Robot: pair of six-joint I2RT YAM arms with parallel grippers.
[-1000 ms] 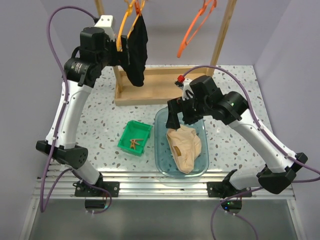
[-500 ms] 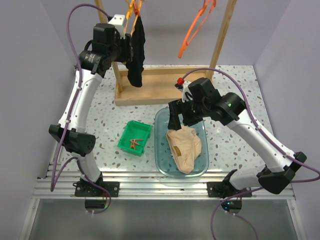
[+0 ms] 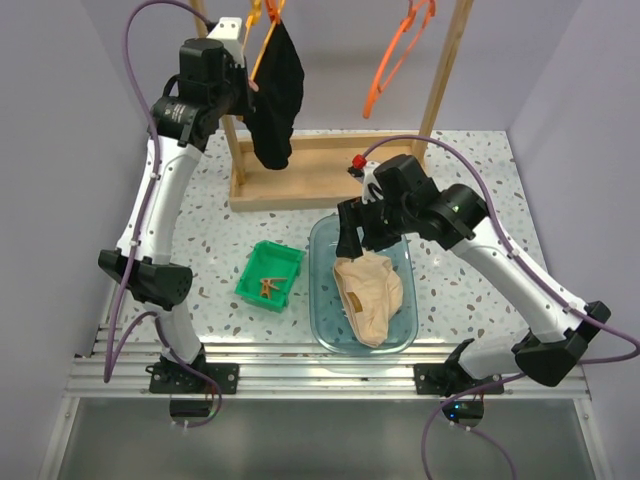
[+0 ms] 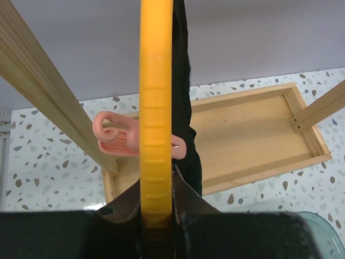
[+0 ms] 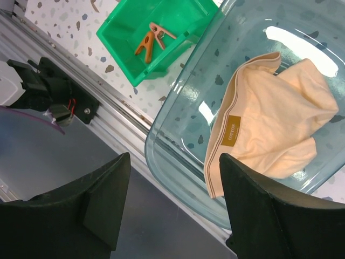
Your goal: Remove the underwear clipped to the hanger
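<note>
Speckled tabletop [image 3: 470, 160]: beige underwear [image 3: 370, 295] lies crumpled in a tub [image 3: 322, 330] under the spread right gripper [image 5: 173, 164]. Black underwear [image 3: 277, 100] hangs limp; the left gripper [image 4: 157, 208] pinches its hanger [image 4: 156, 108].

Underwear [image 3: 368, 295] in tray [image 3: 319, 312], bin [image 3: 281, 258] just left

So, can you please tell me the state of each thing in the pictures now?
black underwear: hangs from yellow hanger
pink clip: closed, on yellow hanger
left fingers: shut on yellow hanger
right fingers: open, above clear tub
beige underwear: lying loose in clear tub
orange hanger: bare
green bin: holds brown clips
</note>
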